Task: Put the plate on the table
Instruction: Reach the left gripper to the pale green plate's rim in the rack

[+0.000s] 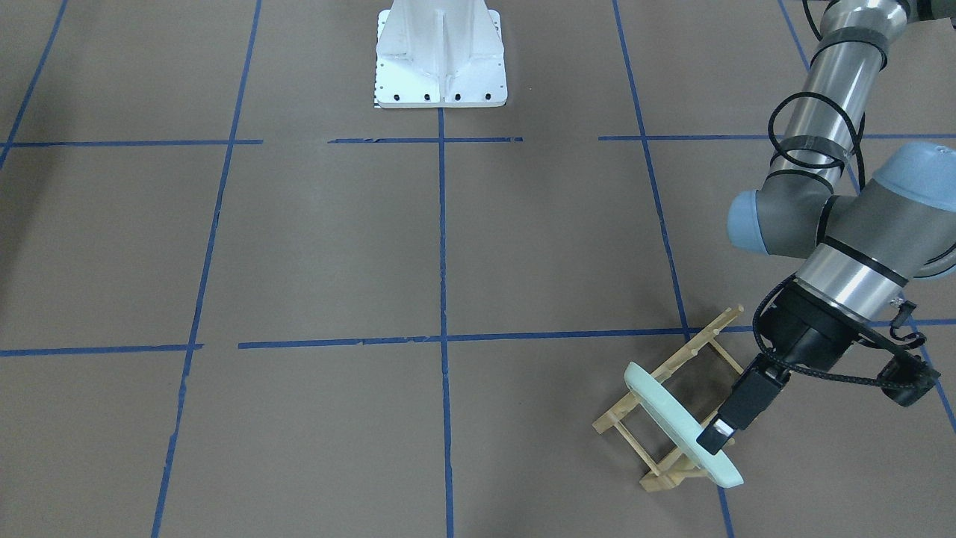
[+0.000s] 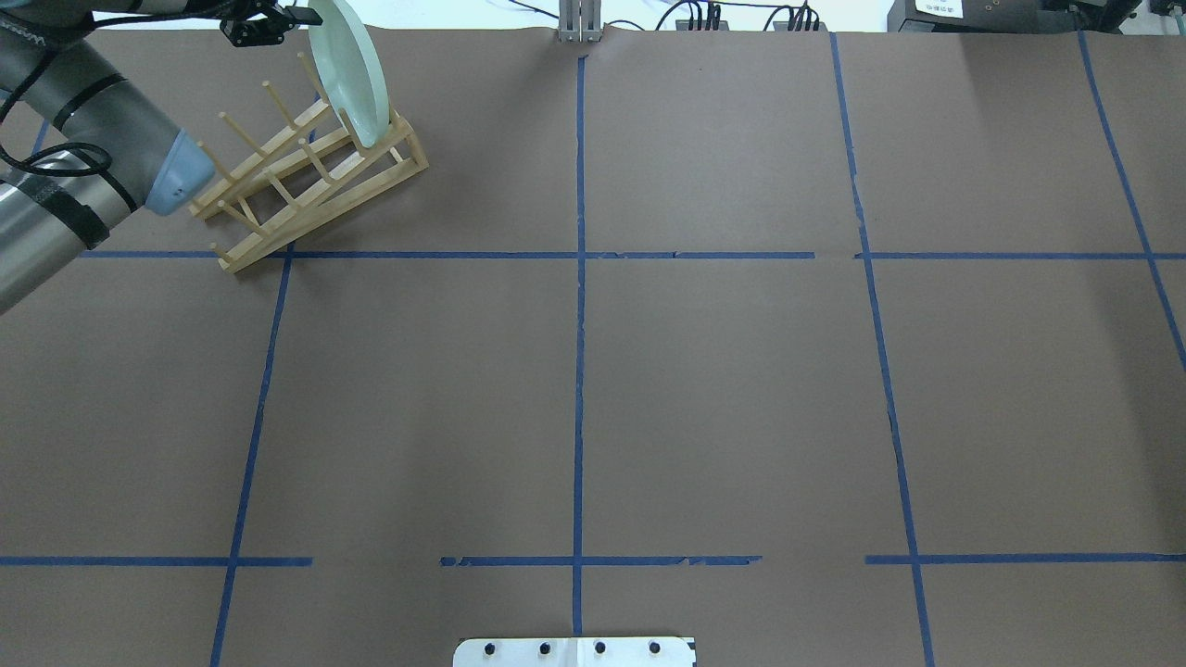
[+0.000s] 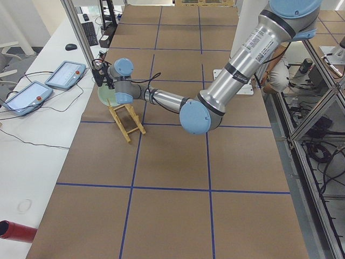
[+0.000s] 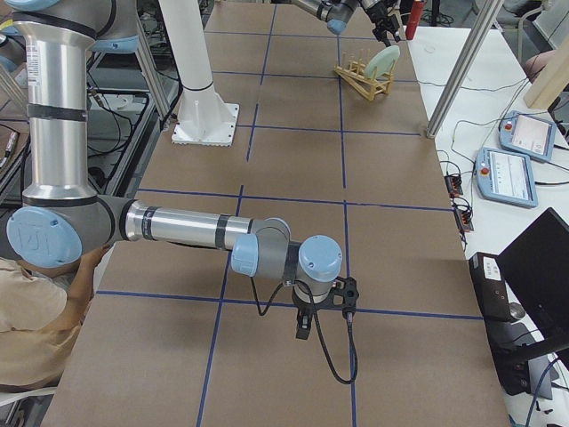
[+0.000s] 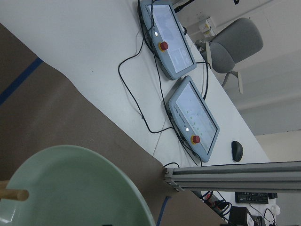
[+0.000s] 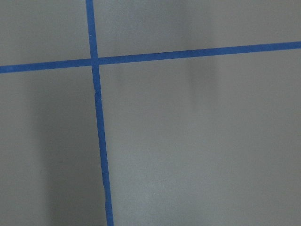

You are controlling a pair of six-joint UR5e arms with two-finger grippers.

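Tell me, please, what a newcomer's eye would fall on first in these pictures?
The pale green plate stands on edge in the wooden rack, near the corner of the table on the robot's left. The left gripper sits at its rim, while the right gripper hangs far away over the taped grid.

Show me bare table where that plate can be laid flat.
The table is bare in the middle: every taped square between the wooden rack and the white base. Crowded at the far left corner, where rack, plate and left gripper meet.
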